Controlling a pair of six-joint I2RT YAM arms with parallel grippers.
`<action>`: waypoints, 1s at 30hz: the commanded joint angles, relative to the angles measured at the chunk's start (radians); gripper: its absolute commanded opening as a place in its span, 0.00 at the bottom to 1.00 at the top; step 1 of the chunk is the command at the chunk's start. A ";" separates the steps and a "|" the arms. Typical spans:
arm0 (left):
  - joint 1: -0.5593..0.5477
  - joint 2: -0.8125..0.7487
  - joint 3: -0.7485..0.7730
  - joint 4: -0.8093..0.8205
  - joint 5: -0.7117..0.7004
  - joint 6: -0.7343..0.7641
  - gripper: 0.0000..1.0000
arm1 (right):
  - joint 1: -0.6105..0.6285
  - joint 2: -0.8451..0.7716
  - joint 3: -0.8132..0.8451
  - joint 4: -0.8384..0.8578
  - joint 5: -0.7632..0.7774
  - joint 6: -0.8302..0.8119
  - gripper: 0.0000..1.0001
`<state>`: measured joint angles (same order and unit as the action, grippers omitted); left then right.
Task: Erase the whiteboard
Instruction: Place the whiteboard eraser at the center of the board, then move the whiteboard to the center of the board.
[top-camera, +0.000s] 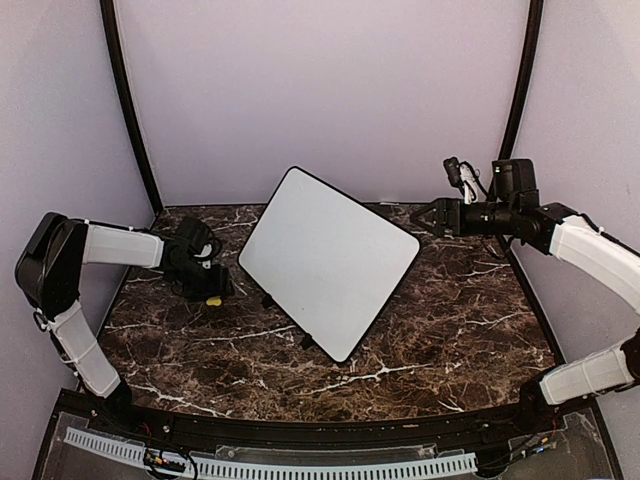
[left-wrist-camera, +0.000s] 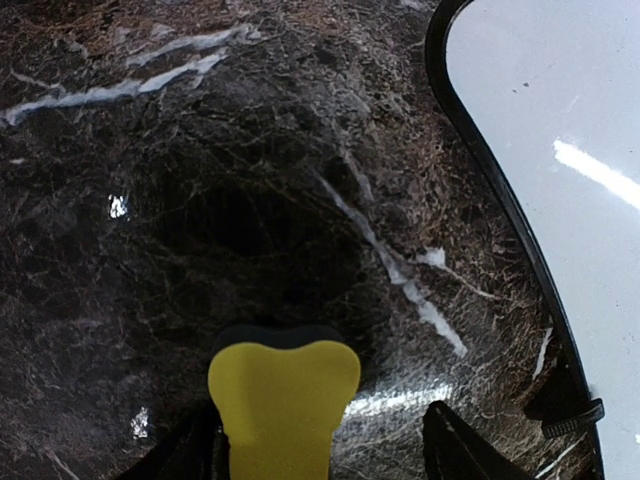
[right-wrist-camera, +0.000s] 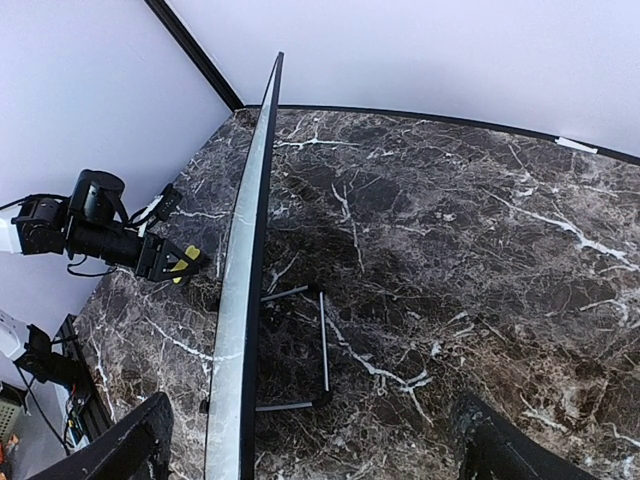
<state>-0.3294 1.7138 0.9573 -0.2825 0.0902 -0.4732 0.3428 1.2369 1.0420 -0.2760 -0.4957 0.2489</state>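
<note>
The whiteboard (top-camera: 325, 258) stands tilted on the marble table, its face white with no writing showing; it also appears at the right of the left wrist view (left-wrist-camera: 560, 120) and edge-on from the right wrist (right-wrist-camera: 245, 280). A small yellow eraser (top-camera: 213, 299) lies on the table left of the board. My left gripper (top-camera: 213, 290) is low over it and open: the eraser (left-wrist-camera: 283, 400) sits beside the left finger, with a clear gap to the right finger. My right gripper (top-camera: 418, 222) hovers open and empty off the board's far right corner.
The board's black wire stand (right-wrist-camera: 322, 350) rests on the marble behind it. Pale walls and black corner posts (top-camera: 128, 105) close in the back and sides. The left arm and eraser (right-wrist-camera: 183, 262) show beyond the board's edge in the right wrist view.
</note>
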 joint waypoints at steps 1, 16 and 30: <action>0.015 0.033 -0.037 -0.026 0.008 -0.035 0.73 | -0.007 -0.018 -0.009 0.047 0.003 0.011 0.92; 0.019 -0.222 -0.038 0.028 -0.205 -0.005 0.99 | -0.011 -0.010 -0.010 0.053 -0.004 0.013 0.92; -0.225 -0.139 0.035 -0.002 -0.136 0.324 0.83 | -0.016 -0.015 -0.003 0.053 0.007 0.027 0.92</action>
<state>-0.5232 1.5055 0.9630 -0.2344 -0.0448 -0.2459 0.3359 1.2369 1.0401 -0.2619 -0.4957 0.2676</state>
